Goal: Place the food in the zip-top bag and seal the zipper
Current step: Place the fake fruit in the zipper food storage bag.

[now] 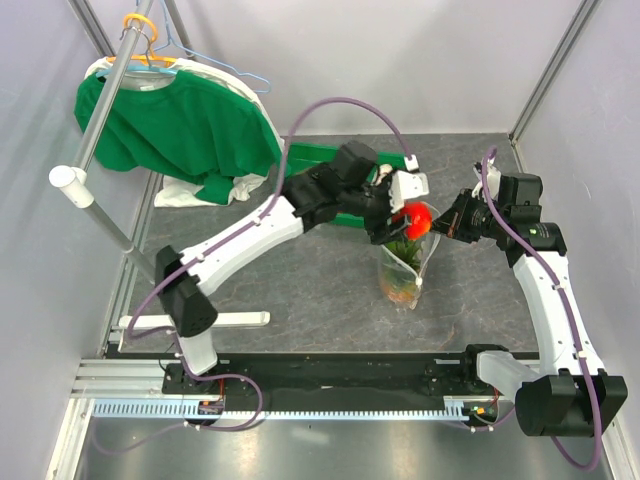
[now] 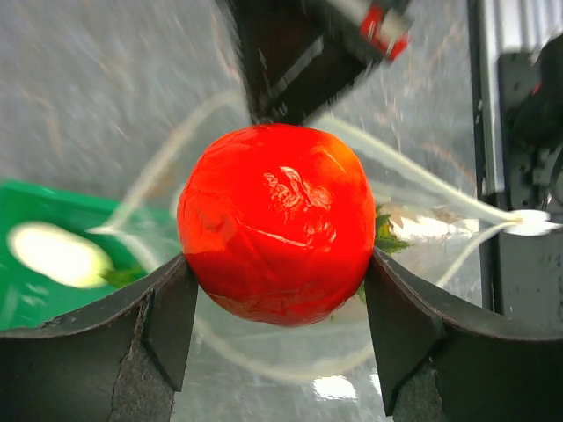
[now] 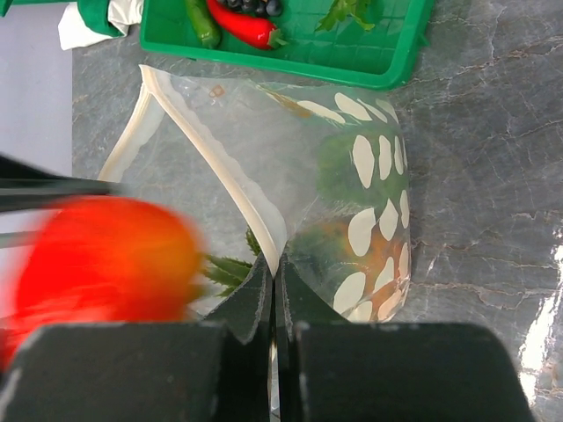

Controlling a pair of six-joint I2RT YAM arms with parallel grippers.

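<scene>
My left gripper (image 1: 405, 222) is shut on the red tomato (image 2: 275, 222) and holds it over the open mouth of the clear dotted zip-top bag (image 1: 405, 268). In the right wrist view the tomato (image 3: 97, 264) is a blur at the left. My right gripper (image 3: 274, 286) is shut on the bag's zipper strip (image 3: 220, 163) and holds the mouth open. The orange pineapple (image 3: 339, 237) with its green crown lies inside the bag. The red chili (image 3: 242, 26), green pepper (image 3: 201, 22) and dark grapes (image 3: 251, 5) lie in the green tray (image 3: 290, 53). The white oblong vegetable (image 2: 57, 255) lies in the tray too.
The green tray (image 1: 315, 160) stands behind the bag, under my left arm. A green shirt (image 1: 175, 120) hangs on a rack at the back left. A white bar (image 1: 195, 320) lies near the left arm's base.
</scene>
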